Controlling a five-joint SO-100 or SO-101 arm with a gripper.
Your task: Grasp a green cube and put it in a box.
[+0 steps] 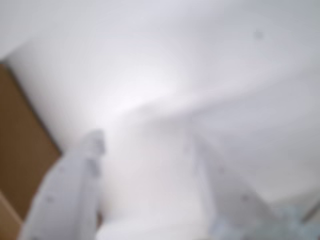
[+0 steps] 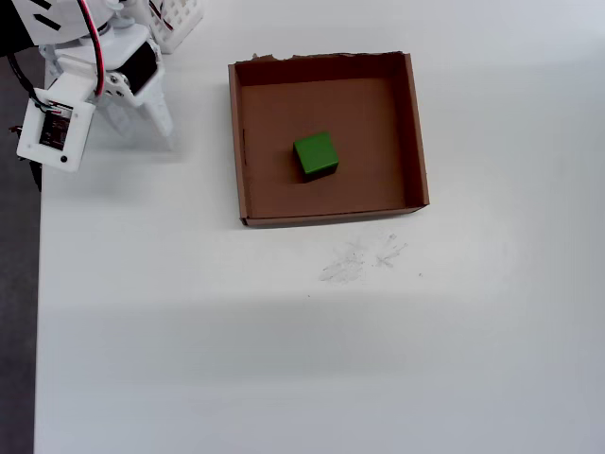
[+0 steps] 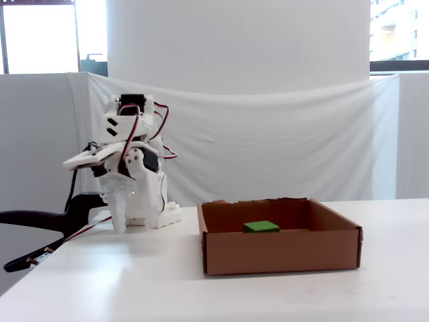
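The green cube (image 2: 315, 154) lies inside the box (image 2: 234, 142), slightly left of its centre, resting on the floor of the brown cardboard tray. In the fixed view only the top of the cube (image 3: 261, 227) shows above the front wall of the box (image 3: 281, 251). My gripper (image 2: 146, 130) is folded back near the arm's base, well left of the box, pointing down at the white table (image 3: 120, 227). The blurred wrist view shows my gripper (image 1: 145, 142) with its two white fingers apart and only bare table between them. It is open and holds nothing.
The arm's white base and red wires (image 2: 90, 43) fill the overhead view's top left corner, beside a white lattice part (image 2: 178, 19). The table's left edge (image 2: 39, 284) runs close to the arm. Faint scribbles (image 2: 359, 257) mark the table below the box. A blurred brown surface (image 1: 20, 150) fills the wrist view's left edge.
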